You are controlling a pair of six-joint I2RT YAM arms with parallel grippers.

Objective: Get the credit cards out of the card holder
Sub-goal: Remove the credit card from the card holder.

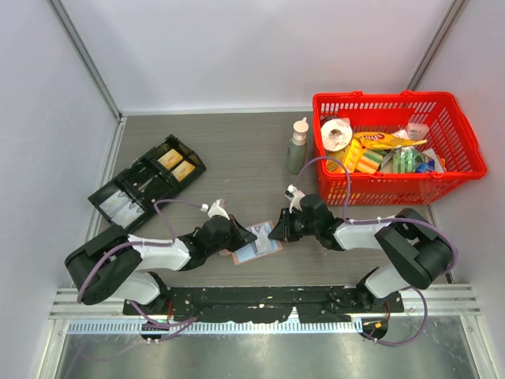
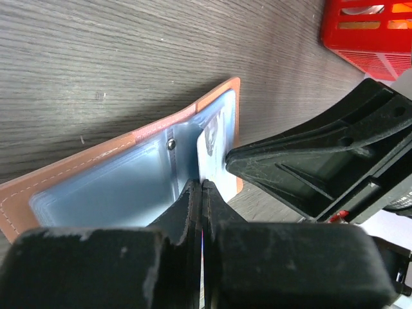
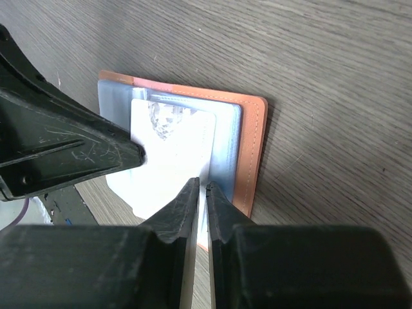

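The card holder (image 1: 254, 245) lies open on the table between my two grippers, tan leather outside with pale blue-grey lining (image 2: 103, 187). A white credit card (image 3: 170, 151) with dark printed marks sticks partly out of its sleeve; it also shows in the left wrist view (image 2: 215, 138). My left gripper (image 1: 239, 239) is shut, its tips (image 2: 201, 187) pinching the edge of the white card. My right gripper (image 1: 276, 229) is shut on the card's edge (image 3: 201, 187), next to the holder's tan rim (image 3: 248, 148). Any other cards are hidden inside.
A black compartment tray (image 1: 146, 183) lies at the back left. A green bottle (image 1: 297, 148) stands behind the holder. A red basket (image 1: 394, 185) full of groceries sits at the back right, its corner in the left wrist view (image 2: 367, 32).
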